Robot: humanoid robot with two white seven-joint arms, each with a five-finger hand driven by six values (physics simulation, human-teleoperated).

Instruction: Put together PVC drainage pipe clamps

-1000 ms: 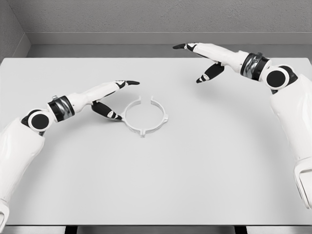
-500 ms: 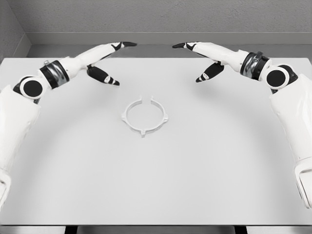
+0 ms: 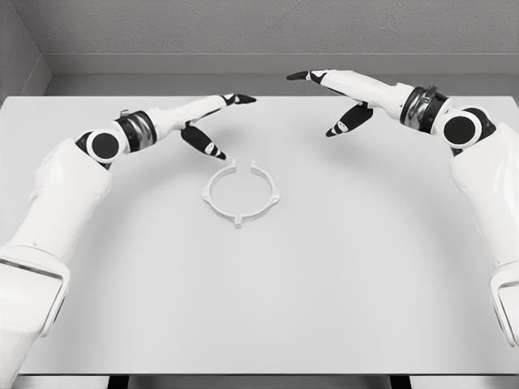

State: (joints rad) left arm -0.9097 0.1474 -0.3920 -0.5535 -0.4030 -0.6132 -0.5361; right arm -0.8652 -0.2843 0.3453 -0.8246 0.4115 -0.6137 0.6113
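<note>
The white pipe clamp [image 3: 241, 194] on the counter [image 3: 340, 267] — judged light, thin, springy — is best pinched at its rim; both hands are spread, empty.

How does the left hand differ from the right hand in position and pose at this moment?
The left hand is close to the white clamp ring, its dark thumb tip just above the ring's upper-left rim; the right hand is farther away, toward the table's far edge. The left hand sits lower in the picture than the right. Both are open, fingers extended, holding nothing.
</note>
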